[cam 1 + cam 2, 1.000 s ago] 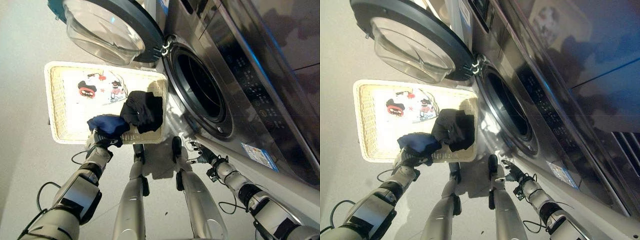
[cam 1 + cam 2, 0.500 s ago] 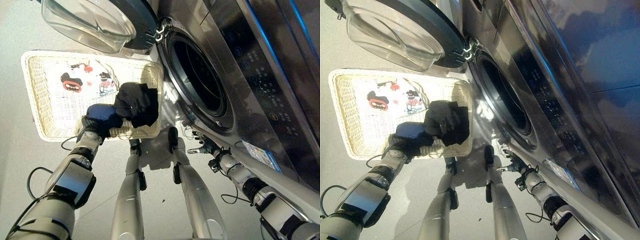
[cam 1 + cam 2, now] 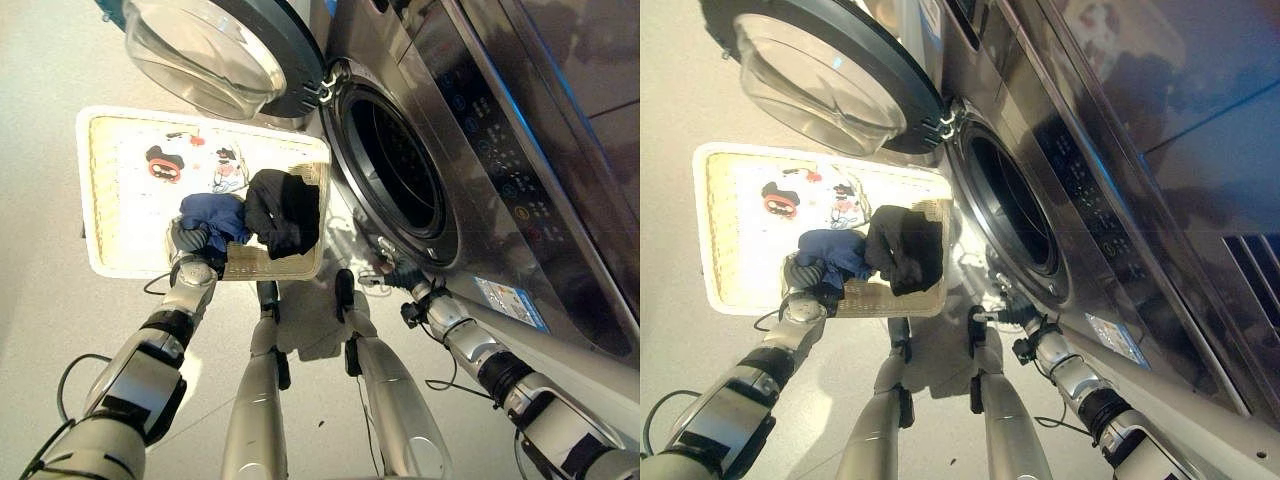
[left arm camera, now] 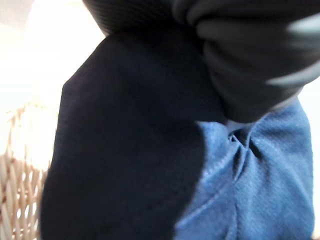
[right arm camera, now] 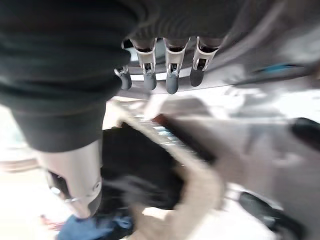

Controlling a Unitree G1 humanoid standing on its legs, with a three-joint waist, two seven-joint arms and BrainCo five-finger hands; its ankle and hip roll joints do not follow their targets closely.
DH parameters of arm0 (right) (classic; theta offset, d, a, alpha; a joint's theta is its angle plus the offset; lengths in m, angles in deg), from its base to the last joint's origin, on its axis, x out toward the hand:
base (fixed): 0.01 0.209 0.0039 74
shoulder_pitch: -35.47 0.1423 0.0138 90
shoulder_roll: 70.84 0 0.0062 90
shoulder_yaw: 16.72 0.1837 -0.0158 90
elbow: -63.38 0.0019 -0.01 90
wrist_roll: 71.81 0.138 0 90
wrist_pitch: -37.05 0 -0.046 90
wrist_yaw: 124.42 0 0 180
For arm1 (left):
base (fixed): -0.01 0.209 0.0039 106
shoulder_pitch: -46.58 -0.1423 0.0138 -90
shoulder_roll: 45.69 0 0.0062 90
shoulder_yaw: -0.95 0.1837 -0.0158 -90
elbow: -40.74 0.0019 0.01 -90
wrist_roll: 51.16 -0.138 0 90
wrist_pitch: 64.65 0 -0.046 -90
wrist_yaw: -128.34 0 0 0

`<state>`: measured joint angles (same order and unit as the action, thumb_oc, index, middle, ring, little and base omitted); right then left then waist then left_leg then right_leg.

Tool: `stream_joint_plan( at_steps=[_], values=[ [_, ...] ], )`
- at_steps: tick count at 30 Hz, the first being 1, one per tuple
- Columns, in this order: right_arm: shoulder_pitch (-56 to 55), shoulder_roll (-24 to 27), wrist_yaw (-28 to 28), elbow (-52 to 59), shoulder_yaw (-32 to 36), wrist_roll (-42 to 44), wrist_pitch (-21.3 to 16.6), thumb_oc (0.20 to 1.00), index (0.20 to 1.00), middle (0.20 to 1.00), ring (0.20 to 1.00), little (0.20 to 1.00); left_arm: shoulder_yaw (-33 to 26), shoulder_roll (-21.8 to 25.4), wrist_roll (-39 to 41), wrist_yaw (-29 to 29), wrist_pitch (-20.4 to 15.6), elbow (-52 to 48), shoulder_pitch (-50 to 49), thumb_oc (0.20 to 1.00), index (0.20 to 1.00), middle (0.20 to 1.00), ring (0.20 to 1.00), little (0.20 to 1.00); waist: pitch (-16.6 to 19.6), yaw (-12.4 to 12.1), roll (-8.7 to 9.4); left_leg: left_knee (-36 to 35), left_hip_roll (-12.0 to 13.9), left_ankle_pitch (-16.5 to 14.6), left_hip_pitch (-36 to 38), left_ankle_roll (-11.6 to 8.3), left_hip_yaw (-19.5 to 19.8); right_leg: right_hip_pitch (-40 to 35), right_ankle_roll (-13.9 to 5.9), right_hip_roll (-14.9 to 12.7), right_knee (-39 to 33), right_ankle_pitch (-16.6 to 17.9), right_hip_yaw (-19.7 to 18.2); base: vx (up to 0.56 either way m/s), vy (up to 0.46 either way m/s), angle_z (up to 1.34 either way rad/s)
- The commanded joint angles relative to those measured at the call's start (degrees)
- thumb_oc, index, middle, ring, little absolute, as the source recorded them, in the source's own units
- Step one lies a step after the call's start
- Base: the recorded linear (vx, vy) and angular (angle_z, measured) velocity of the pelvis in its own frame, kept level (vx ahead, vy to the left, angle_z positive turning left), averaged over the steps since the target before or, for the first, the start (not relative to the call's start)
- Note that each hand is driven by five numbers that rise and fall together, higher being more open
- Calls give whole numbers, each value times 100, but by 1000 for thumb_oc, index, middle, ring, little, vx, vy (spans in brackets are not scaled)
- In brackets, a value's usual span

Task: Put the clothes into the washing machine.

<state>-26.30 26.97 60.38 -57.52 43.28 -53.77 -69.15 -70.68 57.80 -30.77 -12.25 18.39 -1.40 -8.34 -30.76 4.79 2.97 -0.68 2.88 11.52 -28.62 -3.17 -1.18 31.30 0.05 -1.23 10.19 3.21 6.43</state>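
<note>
Left hand point(image 3: 190, 243) at near edge of wicker basket point(image 3: 105, 190), fingers curled round blue garment point(image 3: 215, 214), bunched cloth lifted slightly off the weave. Black garment point(image 3: 285, 210) draped over basket's right side, touching the blue one. White printed cloth point(image 3: 195, 165) flat on the basket's far part. Right hand point(image 3: 395, 278) low near washing machine point(image 3: 480, 150) front, below the drum opening point(image 3: 395, 170); fingers point(image 5: 170, 75) straight in a row, holding nothing, thumb apart. Door point(image 3: 215, 50) swung open, far left of opening. Contact with the machine front probably none, hard to confirm.
</note>
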Motion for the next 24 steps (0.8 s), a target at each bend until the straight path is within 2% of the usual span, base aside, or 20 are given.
stream_joint_plan(
  at_steps=[1,3,6,7,8,9,10,11,12,14,15,17,18,20,24],
  values=[
    [-358,108,65,733,450,55,-271,1000,1000,1000,1000,1000,-395,-154,-487,602,-457,-400,-472,200,200,200,200,200,96,-236,-164,381,-421,-447,167,-113,159,-69,-364,-30,-235,258,-58,-49,-24,15],
    [-447,54,66,1034,615,-102,-243,1000,1000,1000,1000,1000,-473,-322,-634,579,-686,-877,-937,200,200,200,200,200,96,-343,-294,491,-451,-495,238,-96,204,-166,-361,-104,-97,155,29,-24,-11,17],
    [-496,15,24,1259,707,-190,-203,1000,1000,1000,1000,1000,-552,-415,-673,316,-869,-1242,-1211,200,200,200,200,200,96,-402,-358,590,-473,-536,282,-82,233,-227,-344,-140,15,75,75,-7,-6,23],
    [-576,-33,-44,1495,791,-256,-159,1000,1000,1000,1000,1000,-583,-480,-649,-221,-1025,-1777,-1543,200,200,200,200,200,96,-453,-424,690,-505,-590,353,-62,271,-313,-325,-182,127,-22,125,-23,19,24],
    [-667,-62,-242,1793,903,-349,-130,1000,1000,1000,1000,1000,-490,-502,-309,-1540,-1211,-2516,-1933,200,200,200,200,200,96,-508,-523,758,-552,-632,458,-21,301,-425,-302,-225,220,-101,172,-23,19,24],
    [-667,-62,-242,1793,903,-349,-130,1000,1000,1000,1000,1000,-490,-502,-309,-1540,-1211,-2516,-1933,200,200,200,200,200,96,-508,-523,758,-552,-632,458,-21,301,-425,-302,-225,220,-101,172,-23,51,26],
    [-709,-28,-432,1969,967,-338,-105,1000,1000,1000,1000,1000,-347,-423,-12,-2377,-1101,-3108,-2141,200,200,200,200,200,96,-532,-606,780,-565,-649,537,1,297,-509,-294,-255,270,-136,197,-2,52,29],
    [-707,-15,-518,2039,975,-351,-73,1000,1000,1000,1000,1000,-258,-323,108,-2633,-1045,-3351,-2203,200,200,200,200,200,96,-536,-643,778,-576,-658,591,8,292,-565,-294,-263,276,-151,211,-2,106,43],
    [-655,22,-677,2155,923,-385,-21,1000,1000,1000,1000,1000,-143,-196,471,-3352,-903,-3719,-2229,200,200,200,200,200,96,-533,-705,771,-584,-668,676,20,275,-652,-293,-277,275,-167,224,2,97,26],
    [-620,51,-746,2199,868,-385,1,1000,1000,1000,1000,1000,-90,-122,604,-3725,-838,-3893,-2232,200,200,200,200,200,96,-525,-733,760,-585,-673,730,28,260,-703,-295,-283,262,-171,223,2,88,13],
    [-536,109,-909,2251,755,-417,69,1000,1000,1000,1000,1000,33,16,810,-4378,-711,-4198,-2197,200,200,200,200,200,96,-505,-782,738,-590,-673,820,37,222,-797,-299,-288,222,-165,205,5,96,0],
    [-353,141,-1000,2216,514,-425,200,1000,1000,1000,1000,1000,258,226,797,-4948,-520,-4427,-2019,200,200,200,200,200,96,-488,-811,659,-577,-656,943,47,176,-899,-317,-276,183,-159,179,2,83,-4],
    [-340,139,-1011,2209,499,-430,217,1000,1000,1000,1000,1000,274,240,819,-4951,-542,-4430,-2005,200,200,200,200,200,96,-489,-809,652,-574,-653,950,46,172,-906,-318,-275,180,-158,175,7,39,-3],
    [-162,146,-1228,2152,165,-435,522,1000,1000,1000,1000,1000,516,469,938,-5470,-384,-4518,-1705,200,200,200,200,200,96,-464,-781,511,-526,-611,1076,50,128,-1008,-338,-234,144,-159,118,7,1,-2],
    [-98,195,-1329,2090,-146,-388,645,1000,1000,1000,1000,1000,728,616,1072,-5897,-235,-4593,-1410,200,200,200,200,200,96,-424,-736,303,-476,-557,1192,61,66,-1085,-365,-172,41,-135,61,6,-10,-7]
  ],
)
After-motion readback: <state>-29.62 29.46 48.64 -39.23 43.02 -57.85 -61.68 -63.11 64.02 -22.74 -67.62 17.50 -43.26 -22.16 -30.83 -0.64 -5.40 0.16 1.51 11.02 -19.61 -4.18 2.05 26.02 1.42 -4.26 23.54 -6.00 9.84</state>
